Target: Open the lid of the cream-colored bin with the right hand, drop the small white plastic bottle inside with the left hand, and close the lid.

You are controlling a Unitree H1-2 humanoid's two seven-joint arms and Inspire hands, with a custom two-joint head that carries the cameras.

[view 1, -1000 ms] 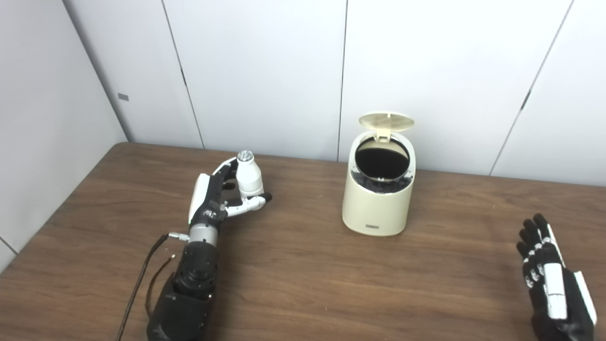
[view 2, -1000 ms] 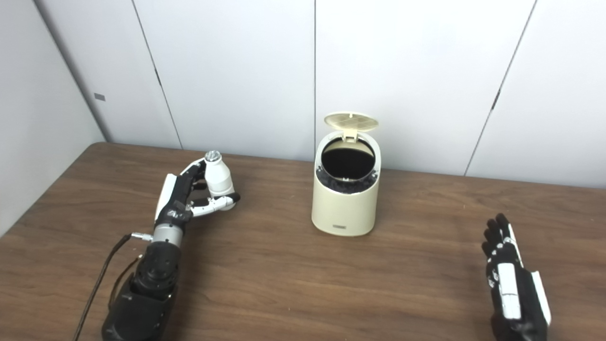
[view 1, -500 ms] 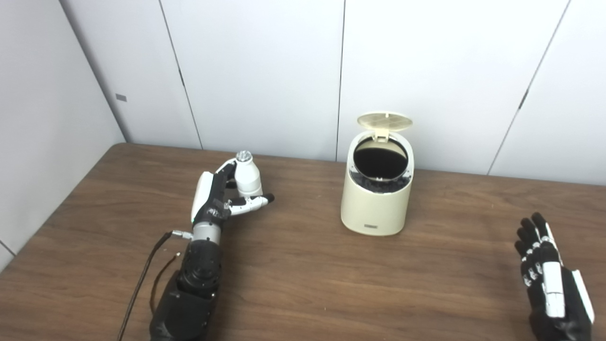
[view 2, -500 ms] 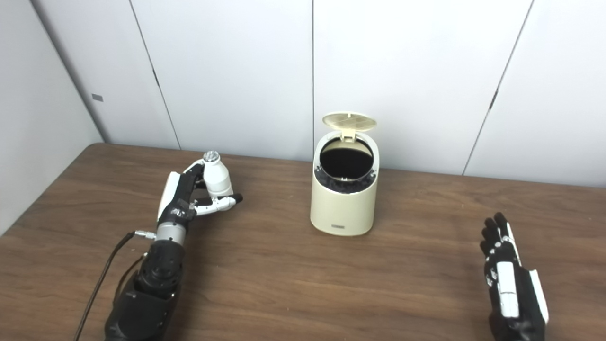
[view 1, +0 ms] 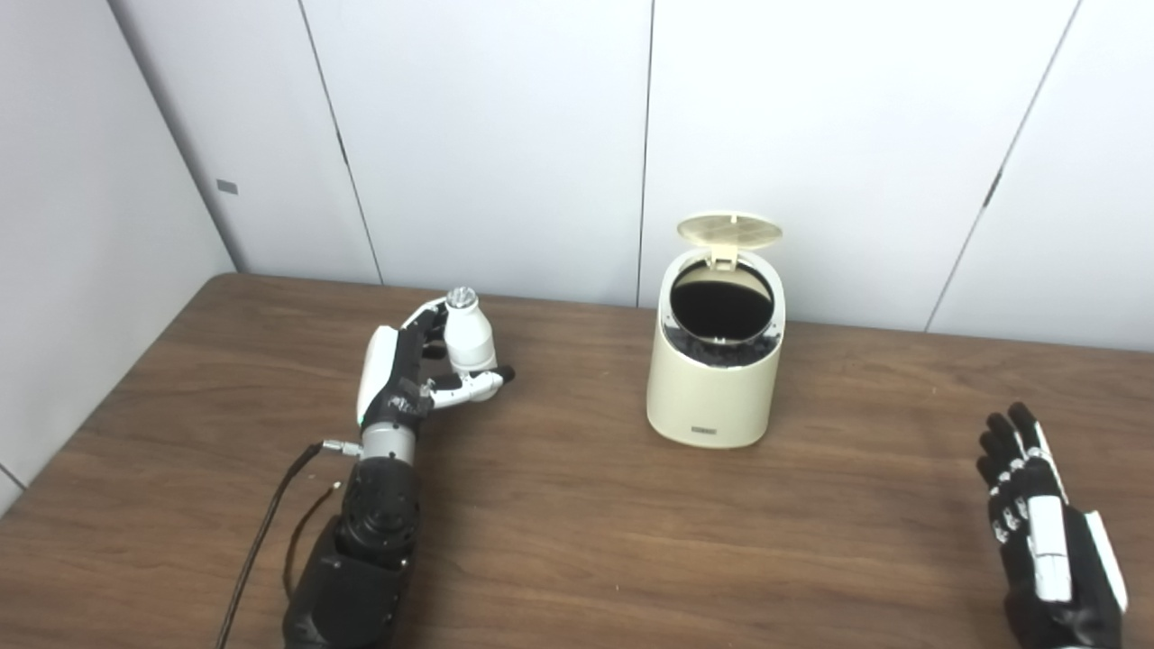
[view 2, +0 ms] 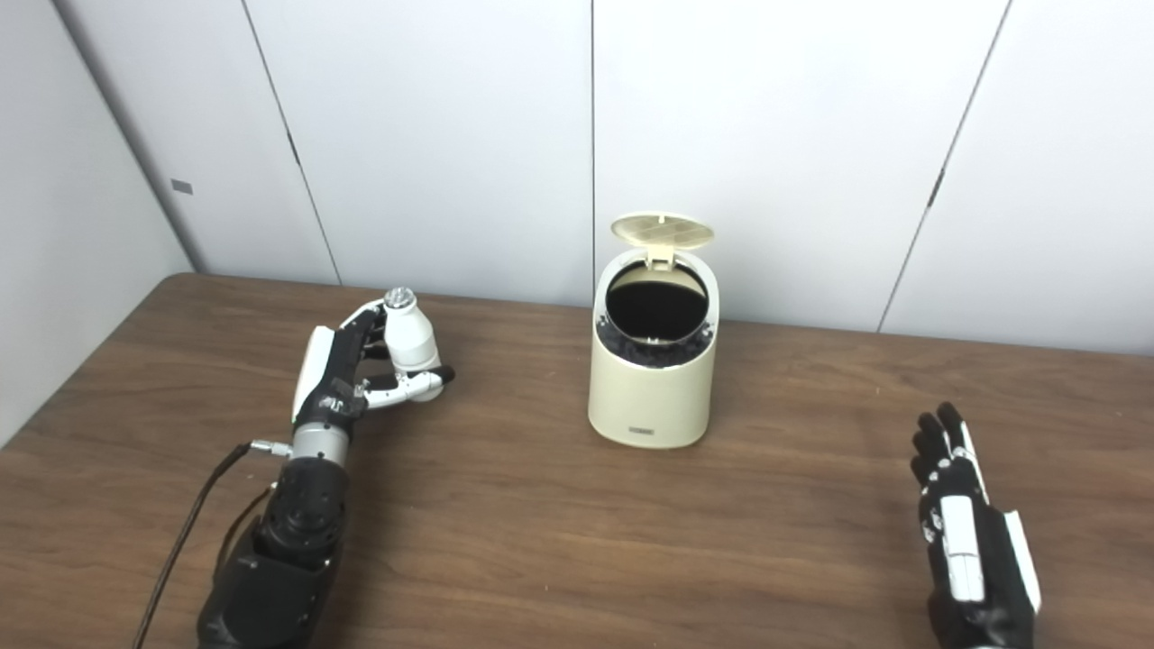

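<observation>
The cream-colored bin [view 1: 715,383] stands at the middle of the table with its round lid [view 1: 728,231] tipped up at the back and its dark mouth showing. The small white bottle [view 1: 469,335] with a silver cap is upright at the left. My left hand [view 1: 397,379] is wrapped around it, fingers behind and thumb across the front of its base. My right hand [view 1: 1046,523] hovers at the lower right, well away from the bin, fingers stretched out and holding nothing.
The brown wooden table [view 1: 577,532] runs up to white wall panels behind the bin. A thin cable [view 1: 270,523] trails from my left forearm over the table.
The camera has drifted slightly, shifting the whole picture a little left. Neither hand, bottle nor bin has visibly moved on the table.
</observation>
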